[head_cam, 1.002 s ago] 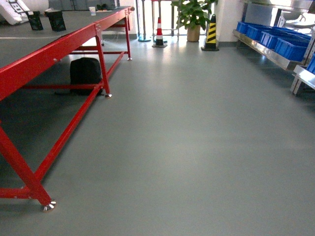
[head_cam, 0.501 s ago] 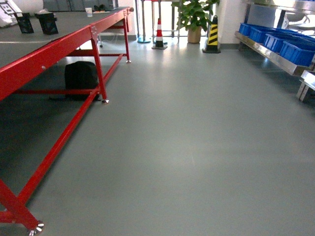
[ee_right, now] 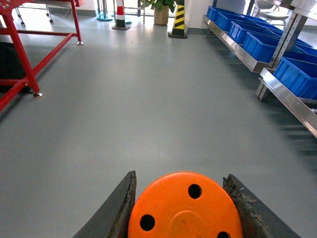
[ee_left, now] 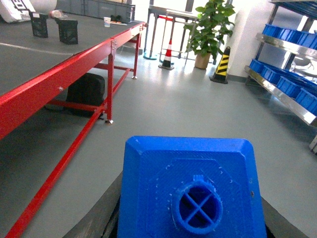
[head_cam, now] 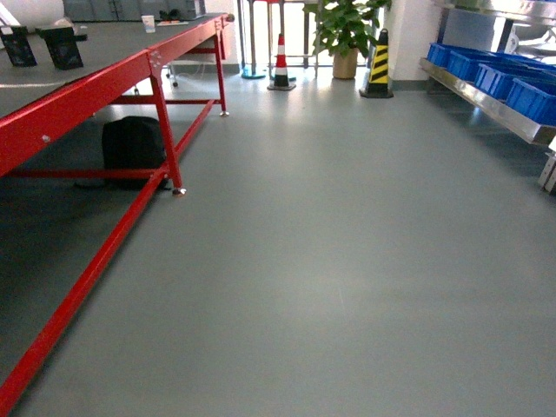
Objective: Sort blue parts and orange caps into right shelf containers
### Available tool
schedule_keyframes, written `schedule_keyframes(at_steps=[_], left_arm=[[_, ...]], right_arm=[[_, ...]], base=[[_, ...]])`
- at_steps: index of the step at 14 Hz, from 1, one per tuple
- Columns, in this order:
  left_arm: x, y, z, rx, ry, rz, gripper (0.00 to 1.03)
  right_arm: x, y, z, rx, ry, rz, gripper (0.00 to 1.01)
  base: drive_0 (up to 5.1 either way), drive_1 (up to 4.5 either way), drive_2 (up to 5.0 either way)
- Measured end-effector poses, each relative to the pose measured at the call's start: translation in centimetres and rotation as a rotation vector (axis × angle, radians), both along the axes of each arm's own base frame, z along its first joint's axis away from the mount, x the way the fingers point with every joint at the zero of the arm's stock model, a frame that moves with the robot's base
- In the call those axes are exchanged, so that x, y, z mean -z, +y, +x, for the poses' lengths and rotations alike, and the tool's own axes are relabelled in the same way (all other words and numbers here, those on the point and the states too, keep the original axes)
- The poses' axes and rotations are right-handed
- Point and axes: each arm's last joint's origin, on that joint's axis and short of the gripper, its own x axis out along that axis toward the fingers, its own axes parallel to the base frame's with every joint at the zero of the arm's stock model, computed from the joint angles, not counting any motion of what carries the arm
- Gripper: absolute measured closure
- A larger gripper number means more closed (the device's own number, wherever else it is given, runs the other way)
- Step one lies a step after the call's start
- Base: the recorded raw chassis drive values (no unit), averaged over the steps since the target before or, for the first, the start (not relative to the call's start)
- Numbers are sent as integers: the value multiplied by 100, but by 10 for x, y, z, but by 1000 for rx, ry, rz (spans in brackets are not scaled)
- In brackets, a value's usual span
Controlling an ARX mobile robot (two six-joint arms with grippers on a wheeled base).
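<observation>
A red-framed table (head_cam: 104,82) runs along the floor from 9 to 11 o'clock in the head view, with a black bag (head_cam: 132,143) under it and two dark bins (head_cam: 61,45) on top. At 12 o'clock stand a red-and-white cone (head_cam: 281,62), a potted plant (head_cam: 346,30) and a yellow-and-black striped cone (head_cam: 379,65). The grey floor (head_cam: 347,261) between them is open. The shelf (head_cam: 486,100) lies at 2 o'clock, carrying the blue crates (head_cam: 512,82).

The left gripper (ee_left: 190,225) is clenched on a blue part (ee_left: 190,188), bright blue with a round crossed stud on top. The right gripper (ee_right: 181,213) grasps an orange cap (ee_right: 184,208), its flat top pierced by small holes, dark fingers (ee_right: 119,208) pressed at both sides.
</observation>
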Motion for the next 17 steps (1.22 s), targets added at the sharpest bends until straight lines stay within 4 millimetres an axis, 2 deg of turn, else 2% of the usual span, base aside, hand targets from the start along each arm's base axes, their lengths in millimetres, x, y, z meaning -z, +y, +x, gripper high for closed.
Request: schedule_keyframes(at_steps=[17], left_arm=[[0,0,0,-1,1,0,58]], right_arm=[[0,0,0,0,-5,0,57]], base=[[-5,420,-429]])
